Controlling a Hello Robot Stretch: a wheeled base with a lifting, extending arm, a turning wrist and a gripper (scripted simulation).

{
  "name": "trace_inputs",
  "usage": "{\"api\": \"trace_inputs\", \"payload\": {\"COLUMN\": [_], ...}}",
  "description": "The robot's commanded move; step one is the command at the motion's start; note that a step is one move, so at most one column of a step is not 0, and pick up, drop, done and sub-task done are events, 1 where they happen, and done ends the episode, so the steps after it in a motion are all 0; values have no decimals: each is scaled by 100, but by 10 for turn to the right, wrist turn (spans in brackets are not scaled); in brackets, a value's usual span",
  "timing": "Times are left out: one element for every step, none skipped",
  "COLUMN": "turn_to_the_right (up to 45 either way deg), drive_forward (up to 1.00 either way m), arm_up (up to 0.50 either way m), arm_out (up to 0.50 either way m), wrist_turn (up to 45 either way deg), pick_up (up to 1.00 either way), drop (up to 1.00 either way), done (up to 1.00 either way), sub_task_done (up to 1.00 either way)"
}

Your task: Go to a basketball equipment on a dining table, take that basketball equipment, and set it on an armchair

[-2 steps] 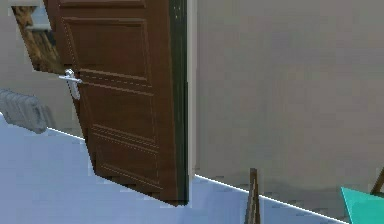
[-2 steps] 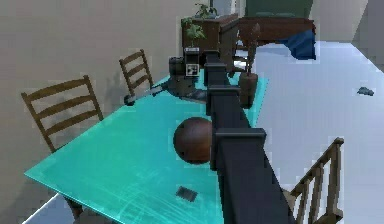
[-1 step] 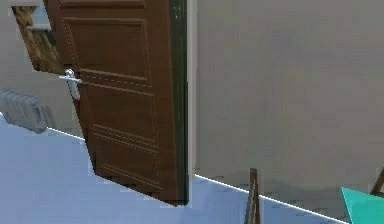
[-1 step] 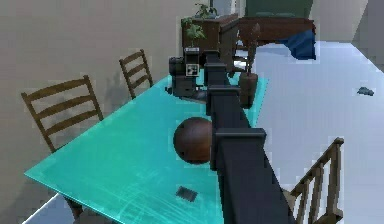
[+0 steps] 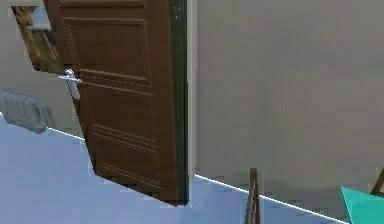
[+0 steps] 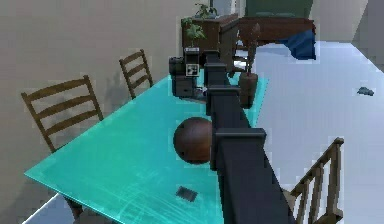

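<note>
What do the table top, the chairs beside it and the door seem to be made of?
Table top: turquoise and smooth with a slight sheen, perhaps glass or lacquer.
Chairs: brown wood, matte, slatted backs.
Door: dark brown panelled wood, probably; its handle looks like silvery metal.

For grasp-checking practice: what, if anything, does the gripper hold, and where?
Cannot be told: the far end of the gripper is unclear. The dark brown ball lies on the turquoise table beside the arm.

A turquoise dining table carries a dark reddish-brown basketball near its middle, a small flat dark object toward its near edge, and a brown cup-like thing at its far end.
</note>
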Motion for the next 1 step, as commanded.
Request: {"api": "trace_inputs", "payload": {"turn_to_the_right": [0], "drive_forward": [0], "arm_up": [-30], "arm_out": [0], "wrist_turn": [0], "pick_up": [0], "drop": [0], "done": [0], "sub_task_done": [0]}}
